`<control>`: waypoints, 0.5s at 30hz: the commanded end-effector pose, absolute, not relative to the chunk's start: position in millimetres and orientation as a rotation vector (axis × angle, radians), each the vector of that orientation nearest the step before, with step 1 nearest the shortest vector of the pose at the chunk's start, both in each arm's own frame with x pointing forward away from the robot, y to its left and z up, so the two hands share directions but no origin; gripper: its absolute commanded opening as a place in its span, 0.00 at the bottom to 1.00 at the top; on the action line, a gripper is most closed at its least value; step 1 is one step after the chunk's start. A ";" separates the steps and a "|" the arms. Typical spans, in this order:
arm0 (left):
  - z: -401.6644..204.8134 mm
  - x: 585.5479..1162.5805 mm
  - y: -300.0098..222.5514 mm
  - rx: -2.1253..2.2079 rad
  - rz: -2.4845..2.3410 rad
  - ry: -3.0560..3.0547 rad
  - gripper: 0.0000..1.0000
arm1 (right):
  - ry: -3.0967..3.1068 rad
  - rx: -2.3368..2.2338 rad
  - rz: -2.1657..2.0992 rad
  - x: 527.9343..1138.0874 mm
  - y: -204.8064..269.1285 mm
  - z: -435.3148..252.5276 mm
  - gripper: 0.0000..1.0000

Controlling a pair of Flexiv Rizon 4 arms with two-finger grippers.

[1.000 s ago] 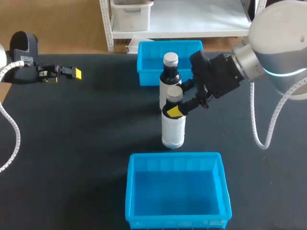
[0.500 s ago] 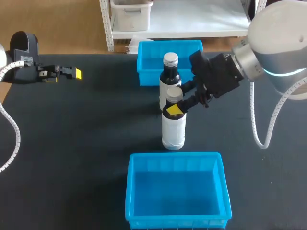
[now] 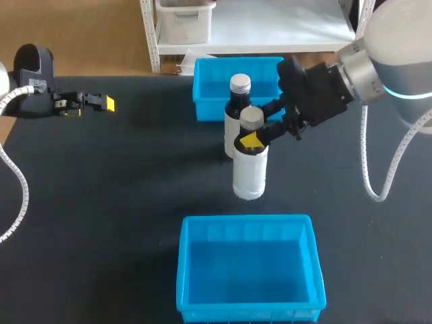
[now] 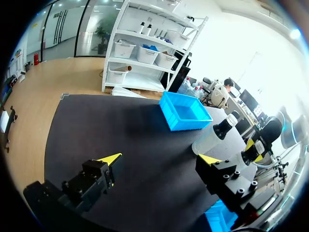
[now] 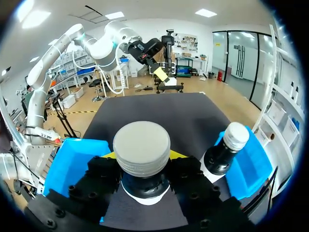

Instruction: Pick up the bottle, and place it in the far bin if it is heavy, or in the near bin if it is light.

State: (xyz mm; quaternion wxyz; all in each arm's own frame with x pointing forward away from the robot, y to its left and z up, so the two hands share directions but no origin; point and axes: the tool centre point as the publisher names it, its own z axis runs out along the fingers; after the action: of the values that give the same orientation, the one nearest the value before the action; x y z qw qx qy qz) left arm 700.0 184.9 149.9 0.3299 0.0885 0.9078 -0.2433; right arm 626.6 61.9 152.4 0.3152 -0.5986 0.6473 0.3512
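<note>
My right gripper (image 3: 251, 140) is shut on the dark neck of a white bottle (image 3: 250, 177) with a grey cap, holding it upright just above the table between the two bins. In the right wrist view the bottle's cap (image 5: 141, 147) fills the space between the fingers. A second, similar bottle (image 3: 233, 125) stands right behind it, in front of the far bin (image 3: 202, 101). The near bin (image 3: 185, 270) lies below the held bottle, toward the front edge. My left gripper (image 3: 101, 103) rests open at the far left with nothing in it; the left wrist view shows the left gripper (image 4: 159, 158) spread wide.
Both blue bins hold nothing that I can see. The second bottle (image 5: 227, 150) stands close beside my right fingers. The black table (image 3: 121, 202) is bare on the left and the right sides.
My right gripper has closed on the bottle's neck and lifted it a little, shifting it slightly right. The left arm has not moved.
</note>
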 end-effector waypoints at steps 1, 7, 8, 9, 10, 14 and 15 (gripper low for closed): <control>149.9 700.0 184.9 0.231 -0.636 2.374 1.00 | 1.712 -1.564 0.896 621.0 49.0 169.7 0.00; 149.9 700.0 184.9 0.231 -0.636 2.374 1.00 | 1.720 -1.534 0.867 625.6 33.2 185.5 0.00; 149.9 700.0 184.9 0.231 -0.636 2.374 1.00 | 1.722 -1.531 0.862 626.4 31.0 187.1 0.00; 149.9 700.0 184.9 0.231 -0.636 2.374 1.00 | 1.723 -1.527 0.858 627.0 28.4 189.0 0.00; 149.9 700.0 184.9 0.231 -0.636 2.374 1.00 | 1.726 -1.523 0.854 627.9 26.1 190.2 0.00; 149.9 700.0 184.9 0.231 -0.636 2.374 1.00 | 1.732 -1.509 0.843 629.6 17.5 195.3 0.00; 149.9 700.0 184.9 0.231 -0.636 2.374 1.00 | 1.733 -1.506 0.840 629.6 15.4 196.7 0.00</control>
State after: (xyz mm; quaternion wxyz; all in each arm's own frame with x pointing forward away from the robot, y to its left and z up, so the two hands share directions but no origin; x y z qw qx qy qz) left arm 700.0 184.9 149.9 0.3299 0.0885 0.9078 -0.2433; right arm 635.0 21.5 192.1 0.3398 -0.5801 0.6647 0.3258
